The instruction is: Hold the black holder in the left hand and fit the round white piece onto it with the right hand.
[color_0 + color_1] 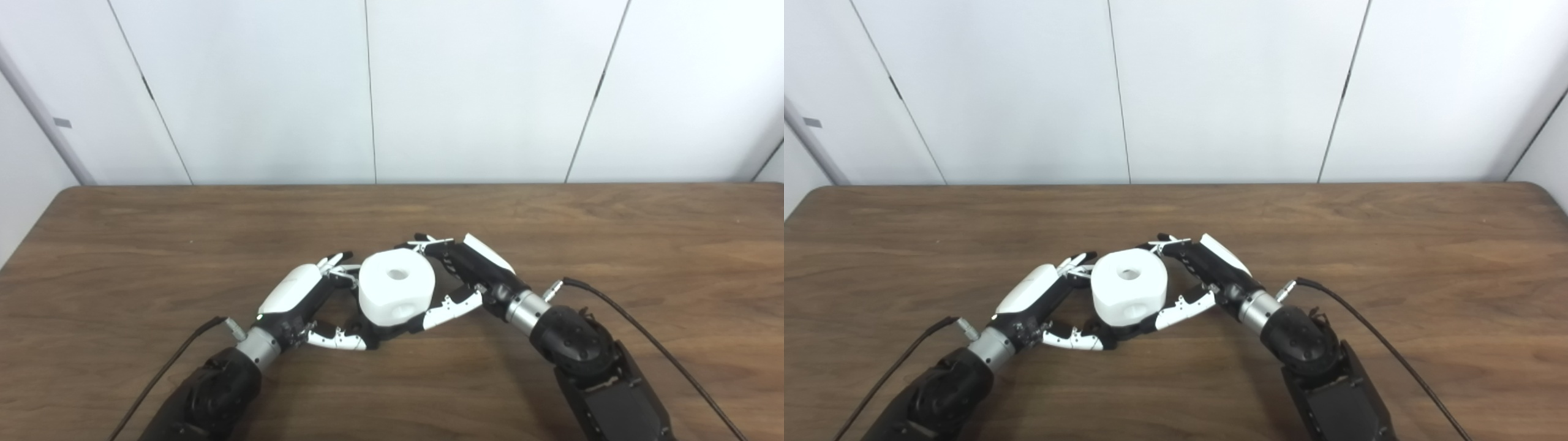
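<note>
The round white piece (396, 293), with a hole in its top and a dent in its front, sits mid-table on the black holder (386, 334). Only a dark sliver of the holder shows under it. My left hand (300, 294) wraps in from the left: its fingers reach behind the piece and its thumb lies against the holder's front edge. My right hand (474, 269) closes on the white piece from the right, fingers curled over the far rim and thumb pressed on its lower right side. Both hands show the same way in the right eye view, around the white piece (1129, 286).
The wooden table (184, 245) stretches wide on both sides, with white wall panels behind its far edge. A black cable (643, 334) trails from the right wrist towards the lower right. Another cable (165, 373) runs from the left wrist to the bottom edge.
</note>
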Motion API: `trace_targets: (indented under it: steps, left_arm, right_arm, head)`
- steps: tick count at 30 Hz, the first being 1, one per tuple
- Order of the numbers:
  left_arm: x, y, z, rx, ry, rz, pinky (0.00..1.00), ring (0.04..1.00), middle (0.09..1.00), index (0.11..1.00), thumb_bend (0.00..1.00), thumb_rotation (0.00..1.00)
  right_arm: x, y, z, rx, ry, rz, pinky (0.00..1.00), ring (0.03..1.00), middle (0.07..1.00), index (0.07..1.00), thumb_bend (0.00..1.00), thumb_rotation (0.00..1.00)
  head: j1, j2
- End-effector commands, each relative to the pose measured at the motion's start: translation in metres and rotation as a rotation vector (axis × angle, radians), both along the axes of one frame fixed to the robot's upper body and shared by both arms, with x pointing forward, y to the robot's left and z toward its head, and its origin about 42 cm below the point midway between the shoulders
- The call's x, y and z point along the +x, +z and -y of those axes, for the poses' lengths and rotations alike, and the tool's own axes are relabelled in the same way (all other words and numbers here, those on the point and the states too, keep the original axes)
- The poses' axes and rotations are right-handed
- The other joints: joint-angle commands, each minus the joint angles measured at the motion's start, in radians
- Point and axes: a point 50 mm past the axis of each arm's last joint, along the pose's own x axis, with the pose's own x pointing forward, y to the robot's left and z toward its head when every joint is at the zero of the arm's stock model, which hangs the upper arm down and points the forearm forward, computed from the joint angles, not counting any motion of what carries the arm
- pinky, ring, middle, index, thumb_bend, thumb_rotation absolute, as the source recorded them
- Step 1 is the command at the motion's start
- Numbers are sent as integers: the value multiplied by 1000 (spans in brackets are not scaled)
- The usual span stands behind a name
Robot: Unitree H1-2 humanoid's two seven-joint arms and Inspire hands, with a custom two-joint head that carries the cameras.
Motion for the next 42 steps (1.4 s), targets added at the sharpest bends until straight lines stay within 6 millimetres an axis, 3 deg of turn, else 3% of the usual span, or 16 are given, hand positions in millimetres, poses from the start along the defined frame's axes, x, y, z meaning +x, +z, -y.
trace_targets:
  steps: [1, 14, 42]
  left_arm:
    - [-7, -8, 13, 32, -48, -39, 1000, 1000, 855, 481, 525, 55]
    - [-8, -6, 15, 31, -51, -33, 1000, 1000, 854, 481, 525, 55]
    - [-10, 0, 14, 13, -43, -30, 1000, 1000, 854, 481, 525, 56]
  right_arm:
    - [8, 27, -9, 30, 38, 109, 1000, 1000, 848, 480, 526, 145]
    - [12, 26, -8, 20, 39, 113, 1000, 1000, 848, 480, 526, 144]
    - [8, 4, 5, -39, 28, 109, 1000, 1000, 842, 480, 526, 142]
  head:
    - [1, 0]
    - [10, 7]
    - [12, 23]
